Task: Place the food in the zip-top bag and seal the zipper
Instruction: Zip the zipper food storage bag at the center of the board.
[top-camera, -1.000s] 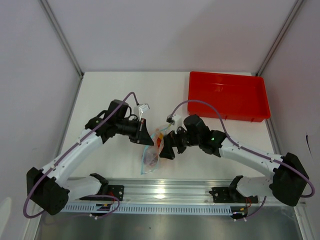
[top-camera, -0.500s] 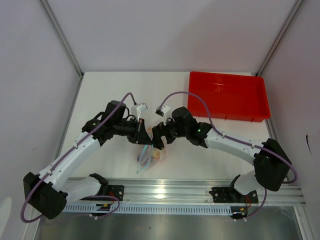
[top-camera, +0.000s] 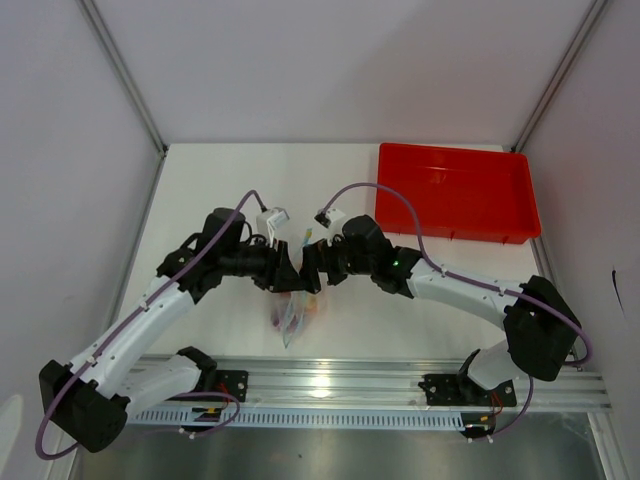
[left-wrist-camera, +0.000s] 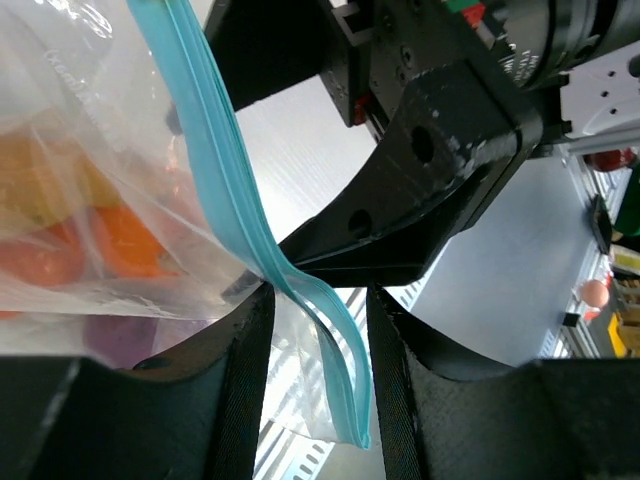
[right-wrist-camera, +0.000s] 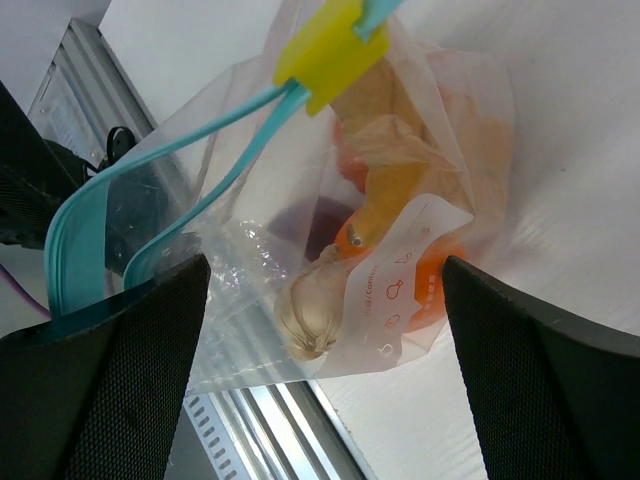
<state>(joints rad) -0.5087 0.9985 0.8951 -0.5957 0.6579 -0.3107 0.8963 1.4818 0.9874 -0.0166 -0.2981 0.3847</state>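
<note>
The clear crinkly plastic zip-top bag (top-camera: 291, 314) sits just below the left gripper (top-camera: 288, 272) and right gripper (top-camera: 308, 270), whose tips meet above it. The small toy foods (right-wrist-camera: 400, 220) lie inside it. Its light blue zipper strip (left-wrist-camera: 230, 190) runs between the left gripper's fingers. The red rectangular plastic tray (top-camera: 455, 200) lies behind and right of the right gripper, well apart.

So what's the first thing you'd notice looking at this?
The clear zip-top bag stuffed with orange and yellow toy food, right in the middle, with its teal zipper and yellow slider. The left gripper and right gripper crowd nose to nose just above it. Then the big red tray in the far right corner.
</note>
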